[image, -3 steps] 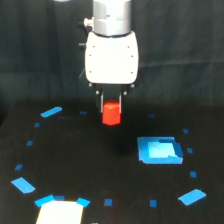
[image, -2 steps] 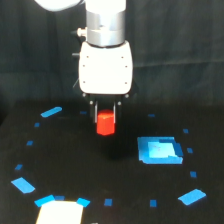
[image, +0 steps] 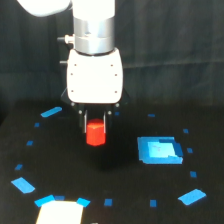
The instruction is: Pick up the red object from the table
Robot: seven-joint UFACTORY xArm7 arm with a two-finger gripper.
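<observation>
In the exterior view, I see the gripper [image: 95,125] hanging just left of centre frame, its white housing filling the upper middle. The jaws are closed on the red object [image: 95,134], which sits between the two dark fingers with most of its body showing below them. It appears to hang clear of the table [image: 125,195], though the black surface shows only a faint shadow, so I cannot confirm the gap.

My worry is the hold itself: the fingers seem to catch only the upper part of the block, so I judge a quick lift or swing could let it slip or twist out. If it drops, it may roll toward the blue square patch [image: 159,150] at centre right or the blue tape marks [image: 51,112] scattered around it. I have only this one view, so finger contact on the far side is hidden from me.
</observation>
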